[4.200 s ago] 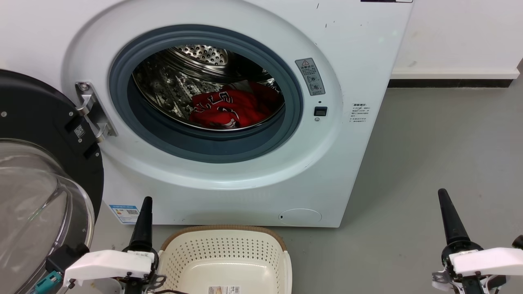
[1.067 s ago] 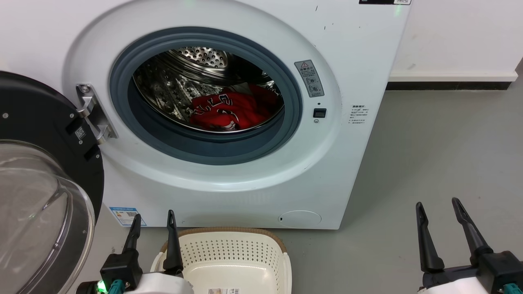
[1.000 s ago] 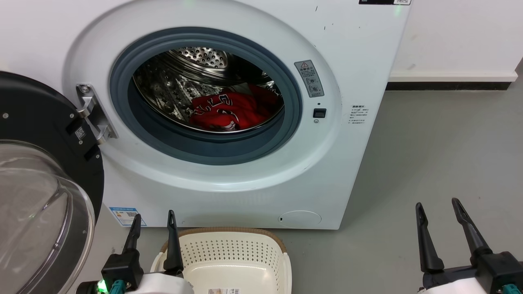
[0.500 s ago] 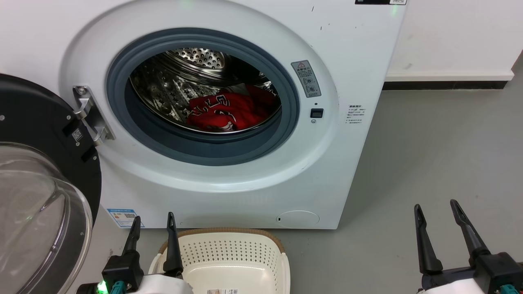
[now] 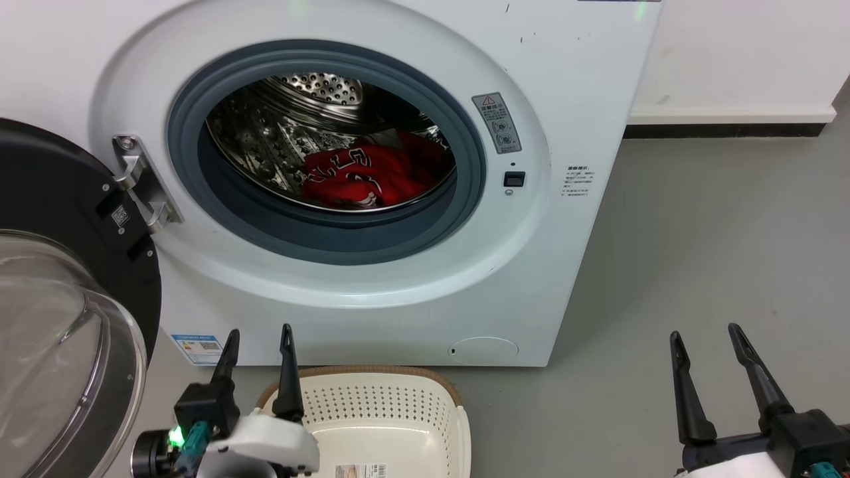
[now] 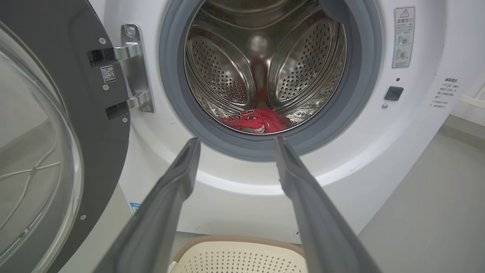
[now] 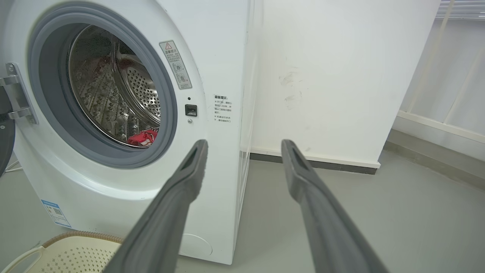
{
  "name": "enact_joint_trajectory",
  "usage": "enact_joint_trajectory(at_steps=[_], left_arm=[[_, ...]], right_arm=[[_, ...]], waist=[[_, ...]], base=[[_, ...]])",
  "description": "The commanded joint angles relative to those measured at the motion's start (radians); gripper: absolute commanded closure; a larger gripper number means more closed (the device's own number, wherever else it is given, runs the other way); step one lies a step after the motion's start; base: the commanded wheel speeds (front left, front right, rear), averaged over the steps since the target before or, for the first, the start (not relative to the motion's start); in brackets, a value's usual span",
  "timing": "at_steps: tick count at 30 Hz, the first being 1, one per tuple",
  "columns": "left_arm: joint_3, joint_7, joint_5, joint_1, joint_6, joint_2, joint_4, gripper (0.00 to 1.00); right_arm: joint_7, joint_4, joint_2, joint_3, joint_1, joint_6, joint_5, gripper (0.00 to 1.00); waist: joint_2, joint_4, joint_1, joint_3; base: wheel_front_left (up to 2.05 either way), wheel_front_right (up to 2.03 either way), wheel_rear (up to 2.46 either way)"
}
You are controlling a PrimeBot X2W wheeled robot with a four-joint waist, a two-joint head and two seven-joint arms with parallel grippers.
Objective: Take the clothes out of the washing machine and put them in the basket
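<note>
The white washing machine (image 5: pixel 584 79) stands with its door swung open to the left. Red clothes (image 5: pixel 372 176) with white lettering lie at the bottom of the steel drum, also seen as clothes (image 6: pixel 255 121) and clothes (image 7: pixel 143 138). The cream basket (image 5: pixel 378 405) sits on the floor in front of the machine, empty. My left gripper (image 5: pixel 259 332) is open above the basket's left rim, fingers pointing at the machine; its fingers (image 6: pixel 178 182) frame the porthole. My right gripper (image 5: pixel 704 332) is open over the floor to the machine's right, holding nothing.
The black-framed glass door (image 5: pixel 60 312) juts out at the left, close to my left arm. Grey floor (image 5: pixel 717 232) stretches to the right up to a white wall (image 7: pixel 341 76) with a dark skirting strip.
Both grippers turned from side-on to showing spread fingers. The left gripper has since shifted slightly right. The camera drifted slightly; the clothes have not moved.
</note>
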Motion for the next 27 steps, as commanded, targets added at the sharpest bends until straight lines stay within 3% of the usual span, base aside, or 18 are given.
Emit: enact_joint_trajectory(at_steps=[1, 6, 14, 27], left_arm=[[0.003, -0.002, 0.002, -0.022, -0.005, 0.002, 0.013, 0.0], [0.017, -0.002, 0.019, -0.15, -0.039, 0.007, 0.129, 0.0], [0.023, -0.002, 0.05, -0.46, -0.105, 0.058, 0.339, 0.0], [-0.004, 0.024, 0.073, -0.981, -0.141, 0.136, 0.727, 0.0]], right_arm=[[-0.004, -0.002, 0.0, 0.003, -0.005, 0.0, -0.001, 0.0], [-0.004, -0.008, 0.0, 0.014, -0.024, 0.0, -0.008, 0.0], [-0.003, -0.026, 0.0, 0.021, -0.112, 0.0, 0.001, 0.0], [-0.003, -0.055, 0.001, 0.037, -0.273, 0.0, 0.044, 0.0]], waist=[[-0.0001, -0.001, 0.0, 0.004], [-0.0001, -0.014, 0.0, 0.036], [-0.0001, -0.05, 0.0, 0.184], [-0.0001, -0.129, 0.0, 0.458]], base=[[0.0, 0.0, 0.0], [0.0, 0.0, 0.0], [0.0, 0.0, 0.0], [0.0, 0.0, 0.0]])
